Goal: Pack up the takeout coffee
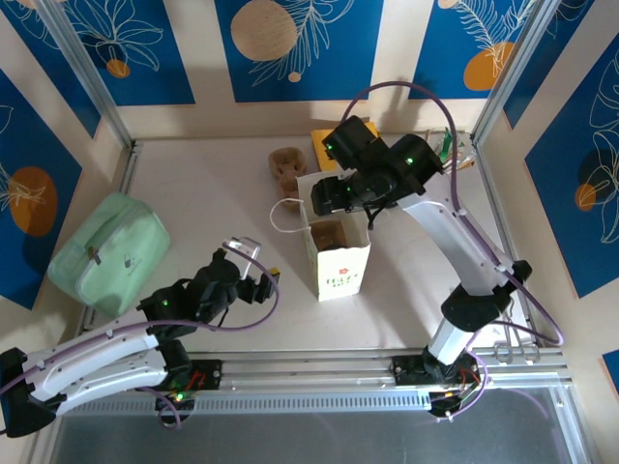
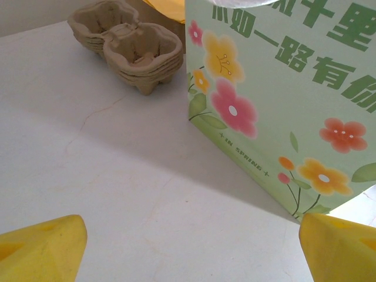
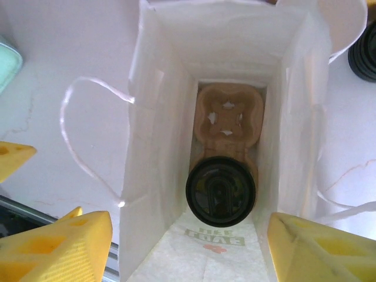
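The table [image 1: 203,193] is pale and smooth. The walls around it have blue panels [image 1: 300,39] with leaves and orange dots. A soft green pouch [image 1: 108,249] lies at the left side of the table.

A white paper bag [image 1: 338,261] stands up in the middle, its top open. It has flowers painted on its side.

My right gripper [image 3: 191,247] hangs over the open top of the bag and looks straight down into it. Its yellow fingers [image 3: 64,249] are spread wide, one on each side of the bag's mouth, and they hold nothing.

The takeout coffee [image 3: 221,190] is down at the bottom of the bag, right below that gripper and well apart from it. Its black lid faces up. It sits in one hole of a brown cup carrier [image 3: 228,114]. The other hole has no cup in it.

My left gripper [image 2: 188,252] is well above the table, just beside the flowered side of the bag. It is wide open too, with nothing in it.

A stack of brown carriers [image 2: 126,44] sits on the table behind the bag.
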Controlling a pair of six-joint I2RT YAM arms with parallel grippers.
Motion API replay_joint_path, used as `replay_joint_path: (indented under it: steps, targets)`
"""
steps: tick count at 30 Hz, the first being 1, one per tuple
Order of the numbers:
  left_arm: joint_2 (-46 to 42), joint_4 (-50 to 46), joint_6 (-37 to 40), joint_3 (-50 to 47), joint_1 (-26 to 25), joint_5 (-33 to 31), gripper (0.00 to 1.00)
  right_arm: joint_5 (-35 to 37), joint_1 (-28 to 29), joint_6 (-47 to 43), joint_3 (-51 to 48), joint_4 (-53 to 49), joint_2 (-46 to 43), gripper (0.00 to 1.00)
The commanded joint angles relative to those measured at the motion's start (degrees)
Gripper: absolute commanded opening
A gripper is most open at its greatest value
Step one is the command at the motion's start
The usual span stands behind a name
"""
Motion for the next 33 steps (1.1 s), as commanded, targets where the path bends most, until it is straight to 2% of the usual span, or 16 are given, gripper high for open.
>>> replay_joint_path:
  steps: [1, 3, 13, 16, 18, 21, 23, 29, 33]
  targets:
    - [-1.1, -0.5, -0.4, 1.3, -0.3, -1.1, 0.93, -0.9, -0.9, -2.5, -1.0, 2.6, -3.7, 0.74]
    - [-1.1, -0.4, -0.4, 1.2, -0.3, -1.1, 0.93, 1.3, -1.8, -2.9, -2.8, 3.8, -5.5, 0.76]
    - [-0.6, -0.8, -1.0, 1.3, -0.3, -2.4, 0.94, 1.2, -9.7, -4.9, -13.5, 12.2, -14.5, 0.82]
    - [-0.4, -0.3, -1.0, 1.2, -0.3, -2.5, 0.94, -1.1, -14.8, -5.0, -20.0, 16.3, -18.2, 0.83]
    - [0.0, 0.1, -1.0, 1.2, -0.3, -2.6, 0.94, -4.8, -20.2, -4.4, -23.9, 18.7, -19.8, 0.84]
    - [1.1, 1.0, -0.8, 1.5, -0.2, -2.6, 0.95, -10.1, -27.1, -4.5, -27.6, 21.5, -19.8, 0.84]
    - [2.3, 1.2, -0.5, 2.3, -0.2, -2.5, 0.95, -10.4, -30.0, -5.3, -28.6, 22.5, -19.0, 0.84]
    - [4.4, 1.8, 0.1, 3.7, -0.2, -2.5, 0.94, -5.1, -37.2, -10.4, -31.0, 29.6, -16.2, 0.84]
    - [3.9, 3.4, 1.7, 4.3, -0.2, -2.4, 0.94, 0.3, -42.0, -12.9, -28.3, 32.2, -11.1, 0.84]
